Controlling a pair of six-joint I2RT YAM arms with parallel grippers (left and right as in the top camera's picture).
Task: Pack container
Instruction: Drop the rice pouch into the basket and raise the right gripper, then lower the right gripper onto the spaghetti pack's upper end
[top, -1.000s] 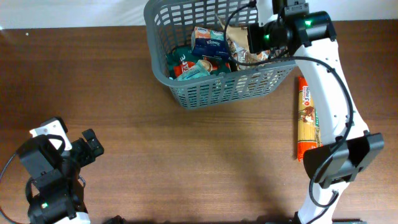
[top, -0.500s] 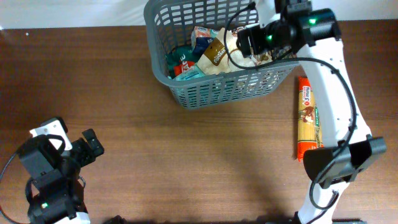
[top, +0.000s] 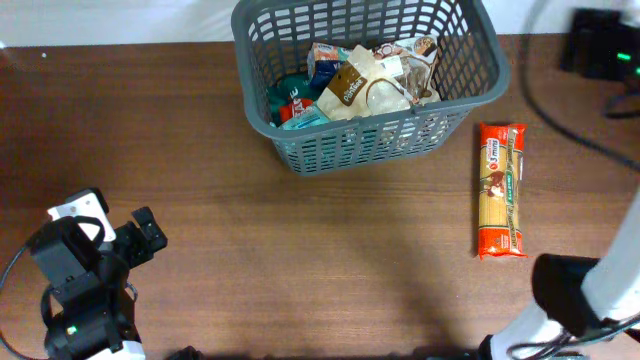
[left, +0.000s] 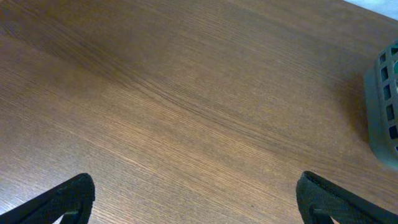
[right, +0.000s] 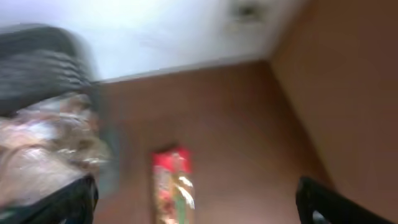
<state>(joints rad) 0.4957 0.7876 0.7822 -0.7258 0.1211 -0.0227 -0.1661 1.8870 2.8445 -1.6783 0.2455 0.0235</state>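
Observation:
The container (top: 300, 150), a dark grey slotted basket, stands at the back middle of the table, full of grocery packets (top: 352, 82). A long red and yellow pasta packet (top: 500, 190) lies on the table just right of it. My right gripper (right: 196, 208) is open and empty, off to the right of the basket; its blurred view has the basket (right: 37, 56) at left and the pasta packet (right: 174, 186) below. In the overhead view its wrist (top: 603, 48) shows at the far right edge. My left gripper (top: 148, 238) stands open over bare wood at the front left.
In the left wrist view only the wooden table (left: 186, 93) and a corner of the basket (left: 384, 106) at the right edge show. The right arm's base (top: 570, 295) stands at the front right, with a cable (top: 590, 140) running above the table's right side.
My right gripper opened over the basket, left a brown and clear packet on the pile, and swung away to the far right. The left arm has not moved.

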